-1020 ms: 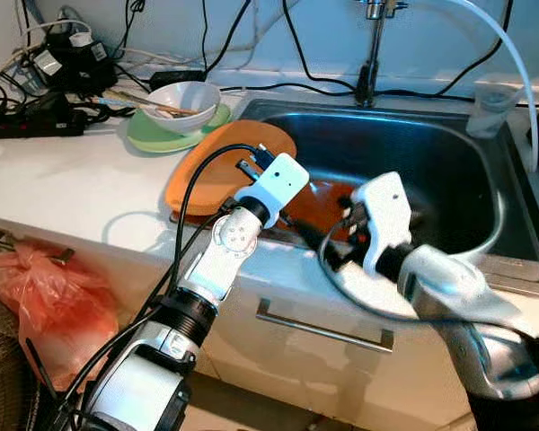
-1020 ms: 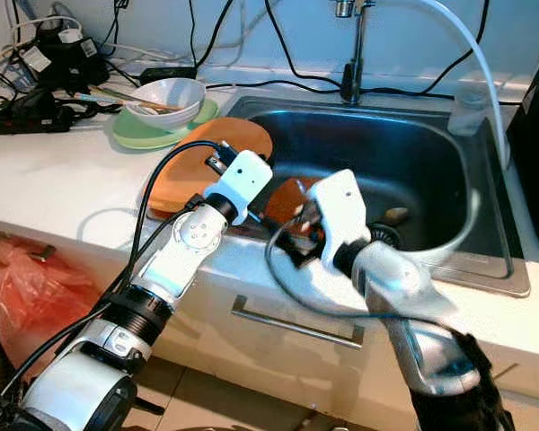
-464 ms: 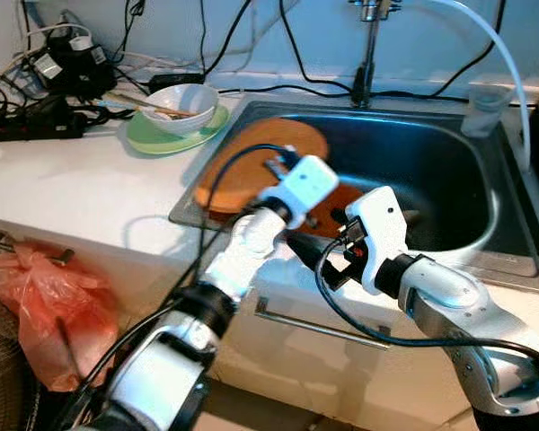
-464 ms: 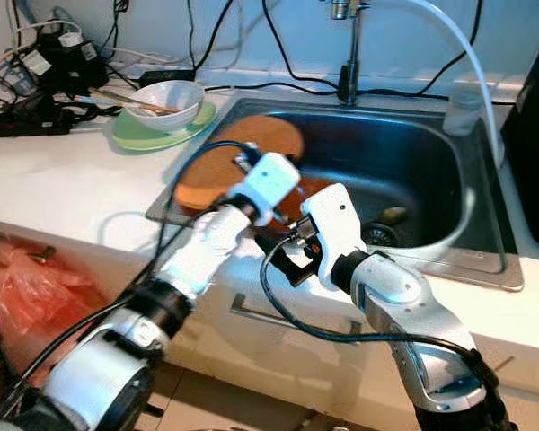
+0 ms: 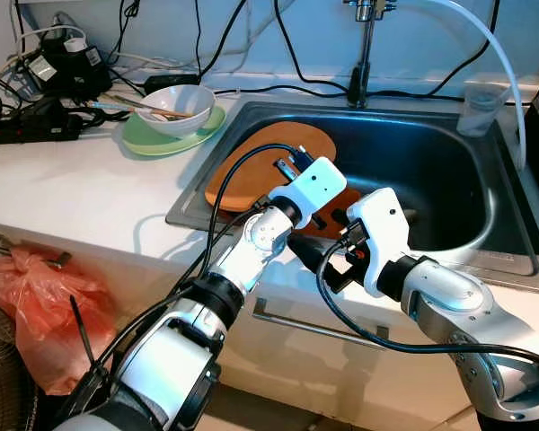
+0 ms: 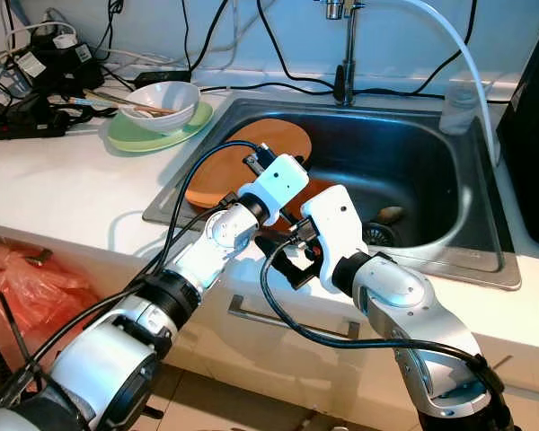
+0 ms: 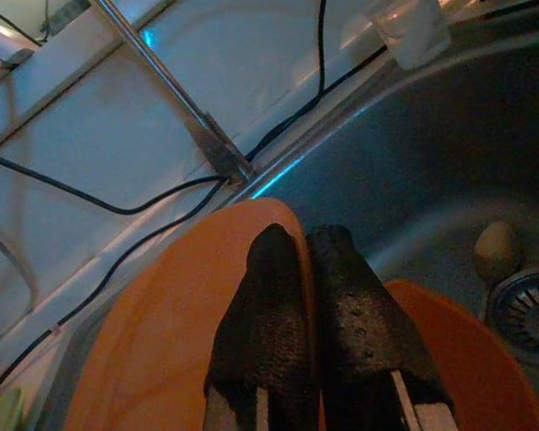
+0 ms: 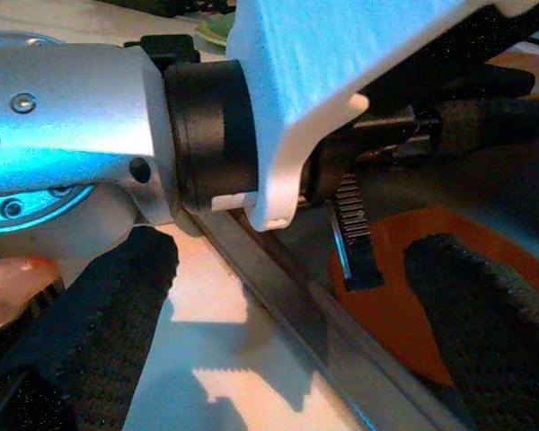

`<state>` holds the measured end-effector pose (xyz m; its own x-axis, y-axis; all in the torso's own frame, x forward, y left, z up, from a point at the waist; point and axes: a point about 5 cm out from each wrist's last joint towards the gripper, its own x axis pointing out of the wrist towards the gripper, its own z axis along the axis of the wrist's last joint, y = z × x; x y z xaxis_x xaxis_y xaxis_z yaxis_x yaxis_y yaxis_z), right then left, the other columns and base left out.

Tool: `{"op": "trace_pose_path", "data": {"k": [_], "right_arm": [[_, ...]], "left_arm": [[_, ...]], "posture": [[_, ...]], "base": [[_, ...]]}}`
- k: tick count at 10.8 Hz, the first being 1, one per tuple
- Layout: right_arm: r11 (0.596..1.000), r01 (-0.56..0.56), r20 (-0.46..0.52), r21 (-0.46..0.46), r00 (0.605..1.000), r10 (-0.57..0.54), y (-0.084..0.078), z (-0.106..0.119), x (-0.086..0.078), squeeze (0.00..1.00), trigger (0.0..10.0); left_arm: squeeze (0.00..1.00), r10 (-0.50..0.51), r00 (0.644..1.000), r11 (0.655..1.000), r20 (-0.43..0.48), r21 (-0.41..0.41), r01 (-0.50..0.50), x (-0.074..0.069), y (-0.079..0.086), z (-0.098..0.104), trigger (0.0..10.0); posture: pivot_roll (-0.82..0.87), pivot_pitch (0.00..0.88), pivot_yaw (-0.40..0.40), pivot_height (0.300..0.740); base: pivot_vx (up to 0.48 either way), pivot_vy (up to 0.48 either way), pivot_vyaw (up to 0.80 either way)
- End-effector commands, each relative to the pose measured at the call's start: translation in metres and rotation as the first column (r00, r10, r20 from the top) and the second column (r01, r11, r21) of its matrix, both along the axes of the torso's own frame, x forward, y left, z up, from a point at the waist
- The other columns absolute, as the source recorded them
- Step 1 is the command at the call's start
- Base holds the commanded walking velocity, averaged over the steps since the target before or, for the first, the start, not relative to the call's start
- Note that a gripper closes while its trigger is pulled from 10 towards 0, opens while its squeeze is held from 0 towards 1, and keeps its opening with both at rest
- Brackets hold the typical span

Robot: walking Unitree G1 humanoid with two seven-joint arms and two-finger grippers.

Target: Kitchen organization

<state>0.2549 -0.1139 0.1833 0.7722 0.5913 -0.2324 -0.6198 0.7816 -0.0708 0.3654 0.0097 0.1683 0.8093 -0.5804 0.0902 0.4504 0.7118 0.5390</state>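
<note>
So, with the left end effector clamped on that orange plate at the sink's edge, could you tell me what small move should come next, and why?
Probably lower the orange plate a little further into the sink before releasing. The left end effector is shut on its rim, and the plate leans tilted against the sink's left wall, above a second orange dish. The open right end effector hovers at the front edge.

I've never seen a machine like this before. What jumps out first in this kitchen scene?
Two silver arms reach over the front edge of a steel sink. The left gripper, fingers pressed shut, pinches the rim of a big orange plate leaning on the sink's left wall, while the right gripper waits open just beside that arm. Further left, on the white counter, a white bowl sits on a green plate next to a tangle of black cables.
</note>
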Motion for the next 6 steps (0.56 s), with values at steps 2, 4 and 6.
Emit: {"op": "trace_pose_path", "data": {"k": [2,4,6], "right_arm": [[1.0,-0.013,-0.003,0.013,1.0,0.013,0.002,0.001,-0.004,0.0,10.0],[0.999,-0.039,-0.033,0.027,0.999,0.04,0.004,-0.001,-0.01,0.0,10.0],[0.997,-0.074,-0.087,0.002,0.993,0.074,0.003,-0.007,-0.022,0.0,10.0]], "left_arm": [[0.0,0.041,0.999,0.999,0.005,-0.01,-0.041,0.006,0.006,0.003,0.0],[0.0,0.06,0.998,0.998,0.008,0.001,-0.06,0.01,0.005,0.006,0.0],[0.0,0.116,0.993,0.993,-0.008,-0.011,-0.116,0.019,0.014,0.012,0.8]], "posture": [[-0.2,0.0,0.117,0.74],[-0.21,0.0,0.118,0.74],[-0.23,0.0,0.114,0.74]], "base": [[0.0,0.0,0.0],[0.0,0.0,0.0],[0.0,0.0,0.0]]}}
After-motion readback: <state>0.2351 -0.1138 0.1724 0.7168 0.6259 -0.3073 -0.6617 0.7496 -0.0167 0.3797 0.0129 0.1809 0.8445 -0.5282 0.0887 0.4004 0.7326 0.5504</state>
